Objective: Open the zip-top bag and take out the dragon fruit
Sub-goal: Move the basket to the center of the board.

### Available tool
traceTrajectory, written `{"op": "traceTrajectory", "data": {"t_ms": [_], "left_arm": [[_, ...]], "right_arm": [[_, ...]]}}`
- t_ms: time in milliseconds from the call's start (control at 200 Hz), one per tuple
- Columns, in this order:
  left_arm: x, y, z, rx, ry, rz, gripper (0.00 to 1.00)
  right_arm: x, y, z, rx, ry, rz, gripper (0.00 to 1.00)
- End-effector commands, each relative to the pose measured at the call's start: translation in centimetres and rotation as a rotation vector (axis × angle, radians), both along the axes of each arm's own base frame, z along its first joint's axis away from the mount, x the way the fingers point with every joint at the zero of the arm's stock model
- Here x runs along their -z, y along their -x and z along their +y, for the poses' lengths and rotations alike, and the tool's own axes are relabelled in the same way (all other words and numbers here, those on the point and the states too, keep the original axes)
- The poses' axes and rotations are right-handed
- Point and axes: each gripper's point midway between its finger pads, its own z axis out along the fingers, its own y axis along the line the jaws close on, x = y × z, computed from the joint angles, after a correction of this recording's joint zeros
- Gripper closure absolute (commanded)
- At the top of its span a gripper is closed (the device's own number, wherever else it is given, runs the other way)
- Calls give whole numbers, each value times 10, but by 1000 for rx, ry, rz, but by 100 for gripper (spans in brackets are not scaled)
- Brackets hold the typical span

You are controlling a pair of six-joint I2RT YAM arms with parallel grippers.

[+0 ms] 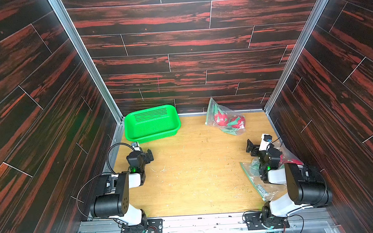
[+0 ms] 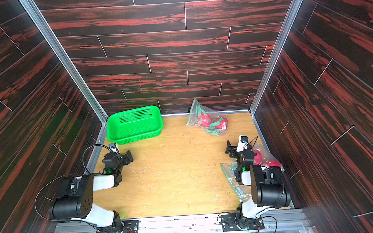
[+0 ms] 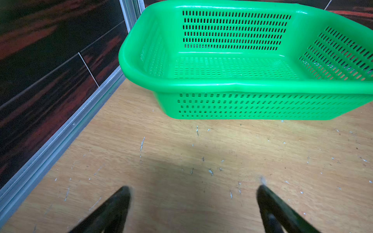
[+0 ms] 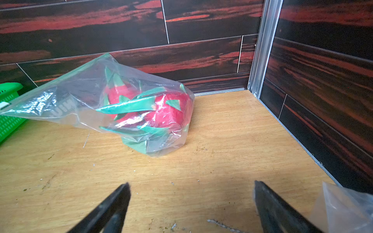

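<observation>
A clear zip-top bag (image 1: 232,113) (image 2: 216,113) (image 4: 80,94) lies at the back right of the wooden floor and leans on the back wall. Its green zip strip is on the side nearest the basket. Inside it lie red dragon fruit (image 1: 220,119) (image 2: 204,120) (image 4: 169,115) with green scales. A second clear bag (image 1: 253,179) (image 2: 233,182) (image 4: 347,207) lies under my right arm, with red fruit (image 2: 260,157) showing through it. My right gripper (image 1: 250,147) (image 2: 230,149) (image 4: 191,183) is open and empty, short of the far bag. My left gripper (image 1: 149,155) (image 2: 129,156) (image 3: 193,188) is open and empty over bare floor.
A green perforated basket (image 1: 153,135) (image 2: 136,136) (image 3: 242,85) (image 4: 8,121) stands empty at the back left, just beyond my left gripper. Dark wood-pattern walls with aluminium corner posts (image 1: 83,56) close in the back and both sides.
</observation>
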Motion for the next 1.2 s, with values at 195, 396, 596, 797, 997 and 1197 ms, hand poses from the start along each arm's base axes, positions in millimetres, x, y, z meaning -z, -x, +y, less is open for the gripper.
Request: {"op": "traceTrajectory", "data": {"t_ms": [195,396,596,797,997,1197], "left_arm": [[-11,-5,-1,7,-8,-29,0],[-12,-5,-1,7,-7,-31,0],[-27,0,5,-29,-10,-33,0],[-72,25,37,-290,71,-27,0],[-81,39,39,-527,430,6,0],[-70,3,1,-445,652,97,3]], "right_arm": [[13,4,-1,12,-10,44,1],[13,5,-1,18,-15,37,1],[2,18,-5,44,-20,-31,2],[-22,10,-7,49,-19,28,2],[-69,-7,1,51,-290,115,2],[-81,-24,28,-10,-547,382,2]]}}
